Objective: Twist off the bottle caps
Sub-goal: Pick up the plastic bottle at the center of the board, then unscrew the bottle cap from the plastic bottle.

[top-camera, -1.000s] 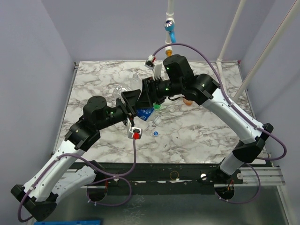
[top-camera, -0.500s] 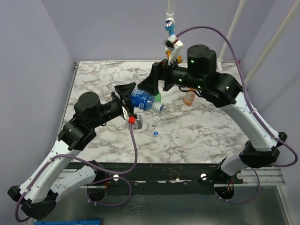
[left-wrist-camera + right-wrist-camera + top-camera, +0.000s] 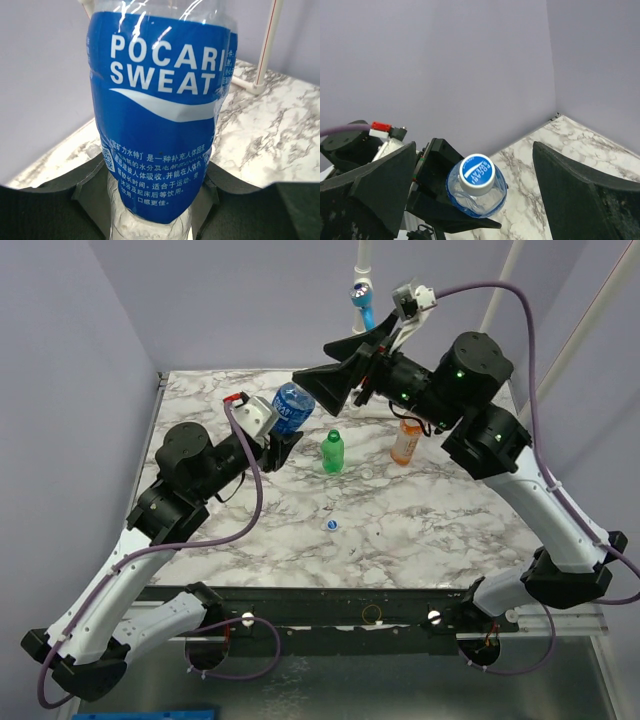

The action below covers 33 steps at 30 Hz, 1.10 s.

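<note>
My left gripper [image 3: 283, 432] is shut on the lower body of the clear bottle with the blue label [image 3: 293, 407] and holds it above the table's back left. The left wrist view is filled by that label [image 3: 160, 110], with my fingers [image 3: 235, 200] on both sides of the bottle's base. Its white cap with a blue top [image 3: 476, 174] is on the bottle and faces my right gripper [image 3: 474, 148]. That gripper [image 3: 312, 362] is open wide, a short way off the cap and not touching it. A green bottle [image 3: 332, 452] and an orange bottle [image 3: 404, 443] stand on the table. A loose cap [image 3: 331, 524] lies nearer the front.
The marble table [image 3: 440, 530] is walled by lilac panels at the back and left. Blue and orange pipe fittings [image 3: 362, 302] hang at the back centre. White pipes [image 3: 545, 380] slant up at the right. Purple cables loop off both arms.
My left gripper has swung the blue-labelled bottle up and toward the back left. My right gripper has risen, drawn back and opened wide. The green bottle is now uncovered.
</note>
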Motion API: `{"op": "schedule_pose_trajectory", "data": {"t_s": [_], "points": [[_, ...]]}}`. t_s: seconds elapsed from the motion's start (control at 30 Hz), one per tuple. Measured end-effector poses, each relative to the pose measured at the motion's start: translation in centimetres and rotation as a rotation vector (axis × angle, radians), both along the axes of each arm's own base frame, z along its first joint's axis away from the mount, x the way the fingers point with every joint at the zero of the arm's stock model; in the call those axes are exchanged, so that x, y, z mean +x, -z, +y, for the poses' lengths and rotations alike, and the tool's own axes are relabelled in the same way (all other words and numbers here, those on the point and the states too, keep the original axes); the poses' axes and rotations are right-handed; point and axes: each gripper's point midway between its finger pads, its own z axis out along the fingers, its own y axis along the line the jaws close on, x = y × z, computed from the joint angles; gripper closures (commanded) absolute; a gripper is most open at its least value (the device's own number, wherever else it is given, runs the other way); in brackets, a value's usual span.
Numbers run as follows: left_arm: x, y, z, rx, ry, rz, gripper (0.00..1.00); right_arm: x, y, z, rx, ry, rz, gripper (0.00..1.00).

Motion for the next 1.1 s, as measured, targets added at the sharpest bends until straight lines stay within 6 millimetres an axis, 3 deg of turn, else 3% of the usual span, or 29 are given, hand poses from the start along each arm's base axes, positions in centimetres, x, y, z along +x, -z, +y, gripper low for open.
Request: {"op": "schedule_pose_trajectory", "data": {"t_s": [0.2, 0.33, 0.43, 0.5, 0.53, 0.57, 0.6, 0.63, 0.77, 0.93, 1.1], "points": [[0.2, 0.0, 0.0, -0.119, -0.007, 0.096, 0.62, 1.8, 2.5, 1.8, -0.04, 0.013, 0.027, 0.16], [-0.1, -0.6, -0.4, -0.16, 0.017, 0.112, 0.63, 2.2, 2.6, 2.3, -0.031, 0.012, 0.026, 0.28], [-0.3, -0.8, -0.6, -0.174, 0.031, 0.114, 0.63, 2.5, 2.6, 2.7, -0.021, 0.01, 0.026, 0.43], [-0.4, -0.8, -0.7, -0.178, 0.042, 0.119, 0.62, 2.6, 2.6, 3.1, -0.014, 0.001, 0.027, 0.59], [-0.4, -0.7, -0.7, -0.178, 0.043, 0.123, 0.58, 2.6, 2.6, 3.4, -0.009, -0.008, 0.027, 0.68], [-0.4, -0.6, -0.7, -0.178, 0.045, 0.127, 0.46, 2.5, 2.6, 3.6, -0.005, -0.017, 0.029, 0.75], [-0.4, -0.5, -0.8, -0.175, 0.047, 0.131, 0.19, 2.3, 2.6, 3.8, -0.003, -0.027, 0.027, 0.82], [-0.4, -0.4, -0.8, -0.176, 0.05, 0.134, 0.02, 2.3, 2.5, 3.9, 0.0, -0.03, 0.027, 0.87], [-0.9, -0.6, -1.2, -0.195, 0.079, 0.148, 0.01, 2.4, 2.6, 4.1, 0.009, -0.04, 0.019, 0.99], [-1.0, -1.2, -1.3, -0.242, 0.09, 0.19, 0.02, 2.4, 4.5, 4.4, -0.021, -0.052, 0.025, 1.0], [-1.6, -3.8, -1.1, -0.292, 0.129, 0.177, 0.19, 1.9, 5.5, 4.5, -0.051, -0.077, 0.009, 0.99]]}}
